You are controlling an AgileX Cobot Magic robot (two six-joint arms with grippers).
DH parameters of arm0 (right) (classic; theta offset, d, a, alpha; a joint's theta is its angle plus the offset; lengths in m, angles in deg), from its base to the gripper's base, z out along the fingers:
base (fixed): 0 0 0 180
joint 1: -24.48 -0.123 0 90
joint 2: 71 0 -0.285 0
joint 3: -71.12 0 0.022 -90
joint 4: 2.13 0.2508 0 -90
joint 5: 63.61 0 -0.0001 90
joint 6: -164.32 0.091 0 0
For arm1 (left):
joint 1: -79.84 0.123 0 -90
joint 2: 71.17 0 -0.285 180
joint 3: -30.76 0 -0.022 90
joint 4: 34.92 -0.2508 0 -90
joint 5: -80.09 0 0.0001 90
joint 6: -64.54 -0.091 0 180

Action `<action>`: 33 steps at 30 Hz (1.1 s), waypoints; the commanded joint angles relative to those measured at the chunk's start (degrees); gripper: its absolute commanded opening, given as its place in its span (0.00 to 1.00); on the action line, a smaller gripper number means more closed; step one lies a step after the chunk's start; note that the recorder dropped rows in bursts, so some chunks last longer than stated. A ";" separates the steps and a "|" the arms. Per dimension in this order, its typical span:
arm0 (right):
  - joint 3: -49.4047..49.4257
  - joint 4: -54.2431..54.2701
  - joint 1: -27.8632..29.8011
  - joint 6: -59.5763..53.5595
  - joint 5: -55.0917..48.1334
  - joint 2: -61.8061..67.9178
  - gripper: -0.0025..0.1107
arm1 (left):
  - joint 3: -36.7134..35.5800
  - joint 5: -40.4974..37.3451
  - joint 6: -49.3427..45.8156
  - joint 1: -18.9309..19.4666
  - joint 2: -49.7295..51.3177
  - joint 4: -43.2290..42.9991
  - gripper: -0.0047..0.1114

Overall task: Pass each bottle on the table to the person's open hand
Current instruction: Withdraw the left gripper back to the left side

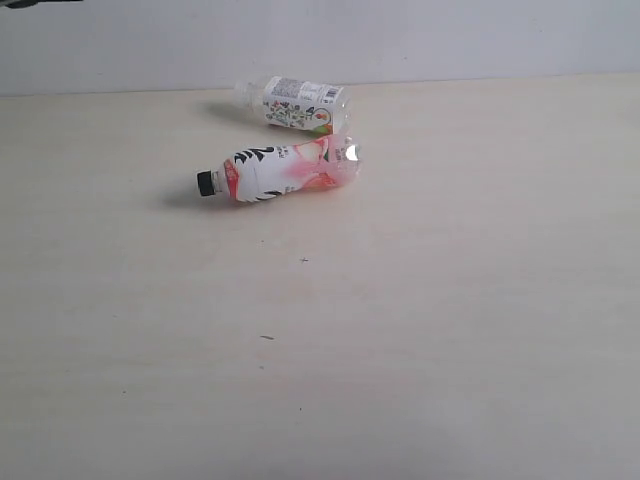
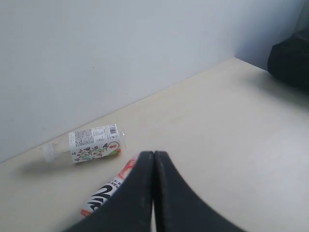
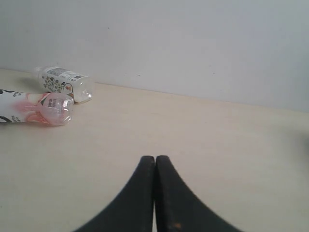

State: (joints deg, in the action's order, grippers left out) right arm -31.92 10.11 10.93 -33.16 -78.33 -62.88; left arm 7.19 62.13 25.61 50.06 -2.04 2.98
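Two bottles lie on their sides at the far end of the counter [image 1: 420, 340], close to the pale wall [image 1: 450, 35]. The pink bottle [image 1: 282, 171] is the nearer one. Its black cap points to the left of the exterior view and its clear base to the right, and the label is white with black strokes and a pink wash. Behind it, nearest the wall, is the floral bottle [image 1: 298, 105], lying much the same way with its neck to the left. The two bases sit just beside one another, and I cannot tell whether they touch. The broad pale stretch of counter in front of them carries a few tiny dark specks [image 1: 267, 337]. The left tool [image 2: 154, 155] has its black jaws pressed flat together with nothing between them. It hangs over the counter on the near side of the pink bottle, well apart from both. The right tool [image 3: 155, 158] is closed up tight the same way and holds nothing, with the bottles well off to one side of it. A dark shape [image 2: 289, 60] sits at the counter's far corner in the left wrist view, too blurred to make out.
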 commanded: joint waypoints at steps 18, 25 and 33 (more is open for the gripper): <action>0.26 -0.14 0.20 -0.15 0.68 -0.33 0.02 | -0.27 3.30 -0.24 -0.04 1.32 0.31 0.05; 0.26 -0.14 0.20 -0.15 0.68 -0.33 0.02 | -0.27 3.30 -0.24 -0.04 1.32 0.31 0.05; 0.26 -0.14 0.20 -0.15 0.68 -0.33 0.02 | -0.27 3.30 -0.24 -0.04 1.32 0.31 0.05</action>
State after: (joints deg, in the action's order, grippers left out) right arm -31.92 10.11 10.93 -33.16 -78.33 -62.88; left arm 7.09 64.64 25.52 50.06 -1.05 2.98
